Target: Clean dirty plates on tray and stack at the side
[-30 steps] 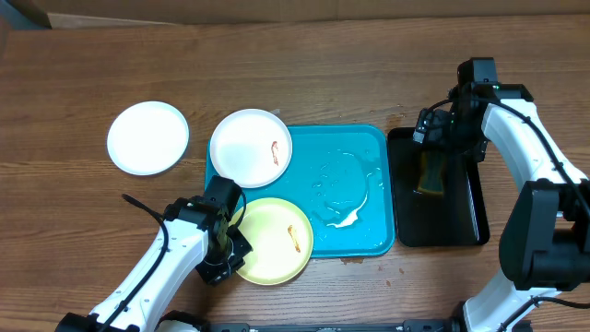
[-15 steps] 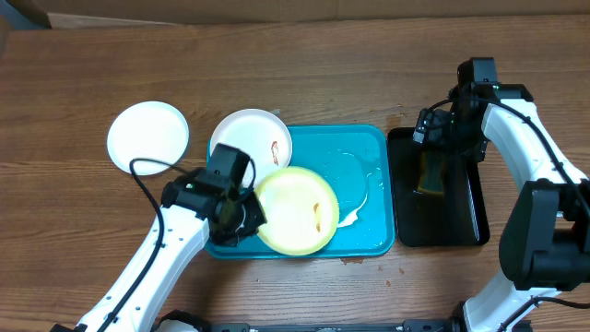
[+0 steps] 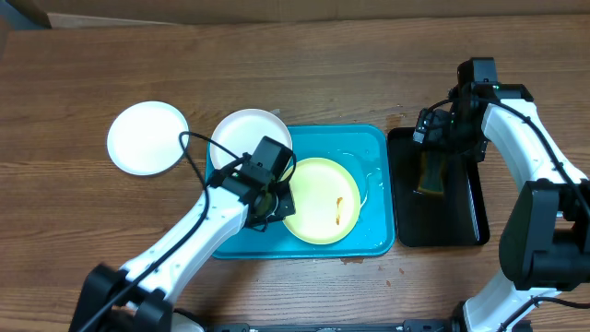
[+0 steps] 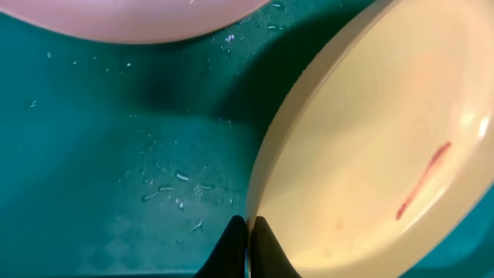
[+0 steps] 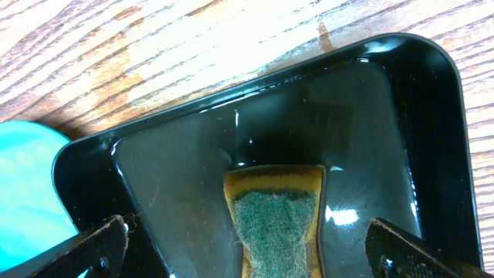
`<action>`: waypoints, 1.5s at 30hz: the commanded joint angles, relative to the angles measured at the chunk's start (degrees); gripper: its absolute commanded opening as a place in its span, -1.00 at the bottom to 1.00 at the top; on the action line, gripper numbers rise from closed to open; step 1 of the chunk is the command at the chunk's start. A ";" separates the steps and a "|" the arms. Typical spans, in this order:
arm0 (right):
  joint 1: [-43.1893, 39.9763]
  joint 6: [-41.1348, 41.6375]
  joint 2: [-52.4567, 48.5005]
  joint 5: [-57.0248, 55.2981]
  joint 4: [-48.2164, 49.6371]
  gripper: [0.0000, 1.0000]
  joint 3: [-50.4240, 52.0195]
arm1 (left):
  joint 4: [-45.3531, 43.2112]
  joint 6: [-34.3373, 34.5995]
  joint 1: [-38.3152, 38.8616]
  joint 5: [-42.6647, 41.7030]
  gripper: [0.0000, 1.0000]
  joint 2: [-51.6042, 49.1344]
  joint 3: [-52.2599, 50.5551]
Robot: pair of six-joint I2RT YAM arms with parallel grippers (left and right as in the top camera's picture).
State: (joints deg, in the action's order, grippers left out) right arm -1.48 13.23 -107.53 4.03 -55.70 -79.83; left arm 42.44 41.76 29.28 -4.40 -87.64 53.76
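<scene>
A pale yellow plate (image 3: 323,212) with a reddish smear lies over the middle of the turquoise tray (image 3: 373,138). My left gripper (image 3: 278,200) is shut on that plate's left rim; the left wrist view shows the fingertips (image 4: 231,247) pinching the yellow plate (image 4: 370,154). A white plate (image 3: 241,138) with a smear sits on the tray's top left corner, partly under my left arm. Another white plate (image 3: 147,136) rests on the table to the left. My right gripper (image 5: 247,247) hangs open above a sponge (image 5: 276,220), its fingers wide on either side.
A black tray (image 3: 466,221) stands right of the turquoise tray and holds the yellow-and-green sponge (image 3: 431,175) in a little water. Water and white foam (image 3: 365,189) lie on the turquoise tray floor. The table's front edge is close below both trays.
My left gripper has carried the yellow plate up and to the right, from the tray's lower left edge to its middle. The right arm has not moved.
</scene>
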 commanded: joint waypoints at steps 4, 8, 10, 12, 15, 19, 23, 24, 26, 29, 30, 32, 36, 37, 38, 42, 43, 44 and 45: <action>-0.15 -0.15 0.15 -0.46 0.13 1.00 -0.76 | -2.67 -0.70 0.11 -2.69 -0.91 -3.06 1.22; -0.15 -0.15 0.15 -0.46 0.13 1.00 -0.76 | -3.08 -5.01 -0.20 -2.64 -0.70 -3.06 1.73; -0.15 -0.15 0.15 -0.46 0.13 1.00 -0.76 | -2.45 -8.22 -0.57 -2.67 -0.42 -3.06 2.73; -0.15 -0.15 0.15 -0.46 0.13 1.00 -0.76 | -1.03 -10.58 -0.76 -2.64 -0.21 -3.06 4.28; -0.15 -0.15 0.15 -0.48 0.13 1.00 -0.76 | -0.59 -13.33 -0.81 -2.01 -0.15 -3.06 5.95; -0.15 -0.15 0.15 -0.48 0.13 1.00 -0.76 | -0.98 -13.22 -0.79 3.98 -0.14 -3.50 6.03; -0.15 -0.15 0.15 -0.46 0.13 1.00 -0.76 | -1.14 -13.27 -0.79 4.61 -0.12 -6.12 6.03; -0.15 -0.15 0.15 -0.48 0.13 1.00 -0.76 | -1.14 -13.27 -0.79 4.59 -0.12 -7.02 6.03; -0.15 -0.15 0.15 -0.46 0.13 1.00 -0.76 | -1.16 -13.27 -0.74 3.98 -0.12 -9.16 6.03; -0.15 -0.15 0.15 -0.48 0.13 1.00 -0.76 | -1.38 -13.46 -0.76 2.89 -0.19 -11.45 6.03; -0.15 -0.15 0.15 -0.46 0.13 1.00 -0.76 | -1.42 -13.49 -0.85 2.91 -0.19 -11.69 6.03; -0.15 -0.15 0.15 -0.48 0.13 1.00 -0.76 | -1.86 -13.49 -1.07 2.86 -0.24 -11.67 6.05; -0.15 -0.15 0.13 -0.48 0.13 1.00 -0.76 | -3.87 -13.44 -1.14 2.10 -0.44 -11.69 6.08; -0.15 -0.15 0.15 -0.48 0.13 1.00 -0.76 | -4.44 -13.29 -1.14 1.79 -0.48 -11.69 6.08; -0.15 -0.15 0.15 -0.48 0.13 1.00 -0.76 | -4.59 -12.90 -1.14 1.81 -0.50 -11.69 6.08; -0.15 -0.13 0.15 -0.46 0.13 1.00 -0.76 | -4.59 -12.07 -1.14 1.86 -0.55 -11.69 6.08; -0.15 -0.15 0.15 -0.48 0.15 1.00 -0.76 | -4.57 -11.65 -1.14 1.84 -0.60 -11.69 6.08; -0.15 -0.15 0.15 -0.48 0.13 1.00 -0.76 | -4.57 -11.23 -1.14 1.84 -0.62 -11.69 6.08; -0.15 -0.15 0.15 -0.48 0.17 1.00 -0.76 | -4.57 -10.58 -1.14 1.81 -0.65 -11.69 6.08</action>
State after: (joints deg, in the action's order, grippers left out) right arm -1.48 13.23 -107.53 4.01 -55.70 -79.83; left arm 38.00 29.87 28.73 -1.91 -99.24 58.65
